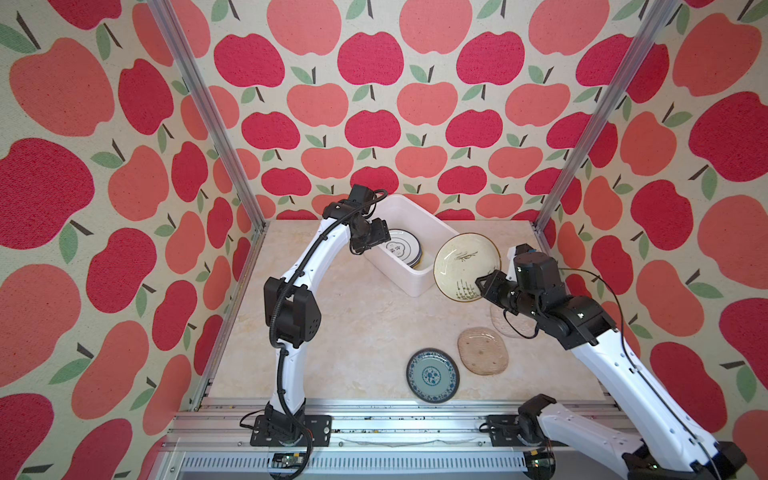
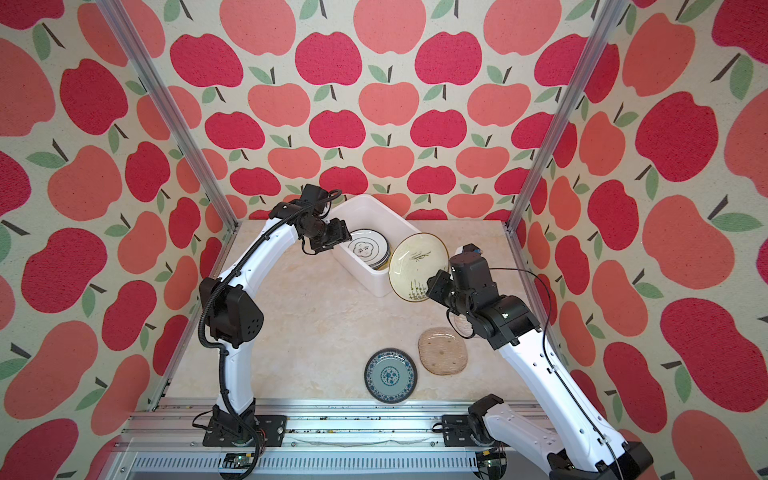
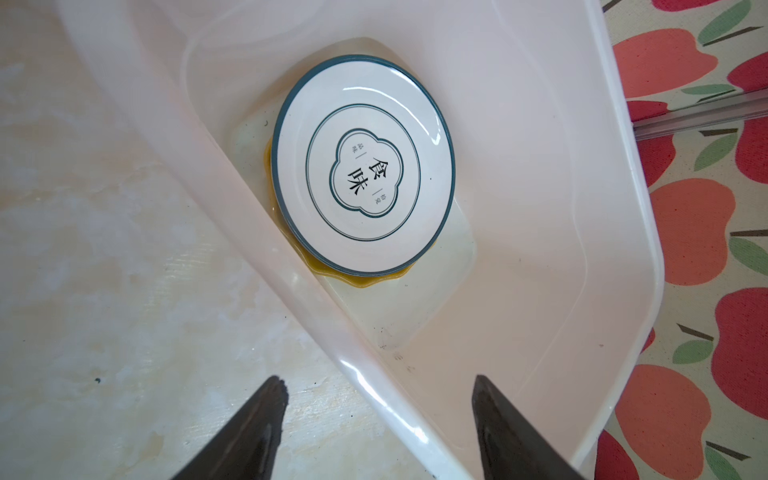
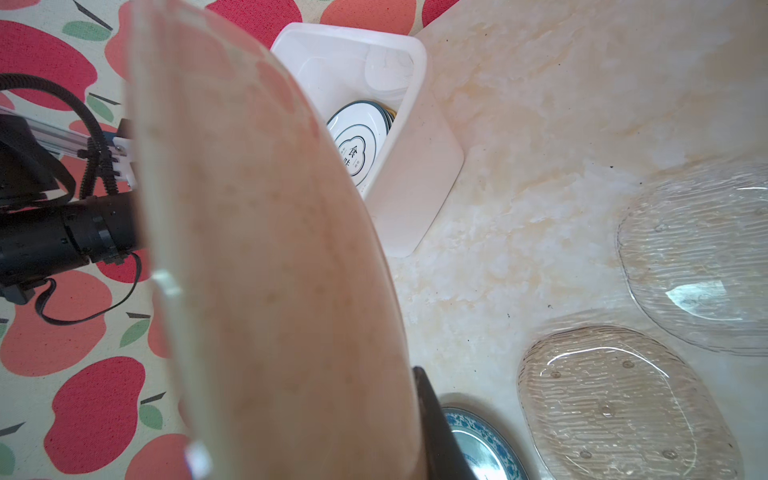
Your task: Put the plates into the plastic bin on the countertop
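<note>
The plastic bin (image 1: 412,281) (image 2: 376,284) stands at the back of the countertop (image 1: 353,324). In it a white plate with a dark rim (image 3: 363,166) (image 1: 401,247) tops a stack over a yellow plate (image 3: 357,281). My left gripper (image 3: 379,379) hangs open over the bin's near rim, holding nothing. My right gripper (image 1: 484,286) is shut on the lower edge of a cream plate (image 1: 461,257) (image 4: 270,270), held tilted upright beside the bin; one finger (image 4: 436,432) shows.
On the countertop lie a blue-patterned plate (image 1: 432,375) (image 4: 482,440), a ribbed beige oval plate (image 1: 483,350) (image 4: 615,399) and a clear glass plate (image 4: 698,257) partly under my right arm. Aluminium rails (image 1: 374,419) edge the front; apple-print walls close three sides.
</note>
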{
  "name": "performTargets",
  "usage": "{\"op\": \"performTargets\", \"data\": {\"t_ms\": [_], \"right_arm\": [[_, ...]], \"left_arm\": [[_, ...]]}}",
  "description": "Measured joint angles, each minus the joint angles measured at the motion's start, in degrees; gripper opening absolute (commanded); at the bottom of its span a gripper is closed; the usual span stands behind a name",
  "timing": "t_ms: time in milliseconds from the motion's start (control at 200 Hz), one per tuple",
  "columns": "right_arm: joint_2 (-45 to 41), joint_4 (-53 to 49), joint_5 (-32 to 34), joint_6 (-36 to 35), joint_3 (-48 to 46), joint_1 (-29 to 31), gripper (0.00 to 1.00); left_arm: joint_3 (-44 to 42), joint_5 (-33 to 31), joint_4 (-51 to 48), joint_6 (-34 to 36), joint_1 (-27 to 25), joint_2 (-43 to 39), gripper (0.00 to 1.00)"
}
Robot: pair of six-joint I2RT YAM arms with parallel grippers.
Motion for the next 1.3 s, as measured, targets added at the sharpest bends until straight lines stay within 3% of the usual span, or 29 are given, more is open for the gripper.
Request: {"op": "performTargets", "data": {"t_ms": [310, 840, 1060, 1301], "right_arm": [[-0.9, 0.9, -1.2, -0.1, -1.5, -1.7, 0.0], [-5.4, 1.7, -1.0, -0.1, -3.6, -2.8, 0.0], [-6.8, 1.8, -0.6, -0.1, -4.5, -3.3, 0.0], [-6.9, 2.3, -0.6, 0.0, -4.8, -3.7, 0.0]], "left_arm": [[5.4, -3.3, -4.5, -6.9, -0.3, 5.5, 0.43], [5.7, -8.6, -5.6, -17.8, -2.4, 5.1, 0.09], [-4.9, -10.4, -3.4, -22.7, -3.3, -1.9, 0.0], [-21.2, -12.0, 0.2, -29.0, -6.3, -13.5, 0.0]]}}
